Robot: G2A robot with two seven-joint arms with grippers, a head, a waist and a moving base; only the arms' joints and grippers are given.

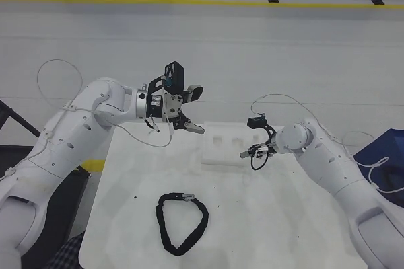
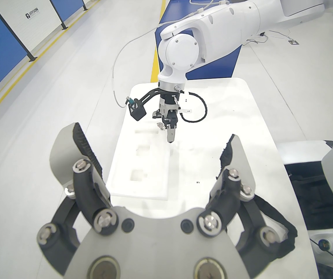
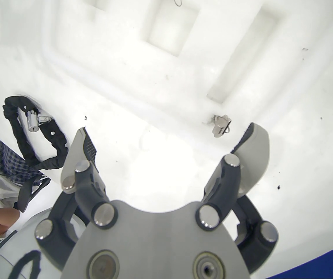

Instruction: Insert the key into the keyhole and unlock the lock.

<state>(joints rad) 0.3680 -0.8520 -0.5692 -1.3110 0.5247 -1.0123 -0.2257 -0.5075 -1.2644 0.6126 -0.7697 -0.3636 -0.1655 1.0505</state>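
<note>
A small silver key (image 3: 221, 124) lies on the white foam tray (image 3: 119, 59), beside a long recess. My right gripper (image 3: 167, 133) hovers open just above it, one fingertip (image 3: 252, 134) close to the key, nothing held. In the top view the right gripper (image 1: 246, 154) is at the tray's (image 1: 219, 158) right end. The black chain lock (image 1: 182, 222) lies in a loop near the table's front, its silver cylinder (image 3: 33, 121) lying with its keyhole end showing. My left gripper (image 1: 185, 107) is raised beyond the table's back left corner, open and empty (image 2: 154, 143).
The tray has several rectangular recesses; a thin wire ring (image 3: 178, 0) lies in one. The white table (image 1: 276, 222) is bare between tray and chain. A blue cabinet (image 1: 394, 158) stands off its right side, a dark frame (image 1: 0, 111) off its left.
</note>
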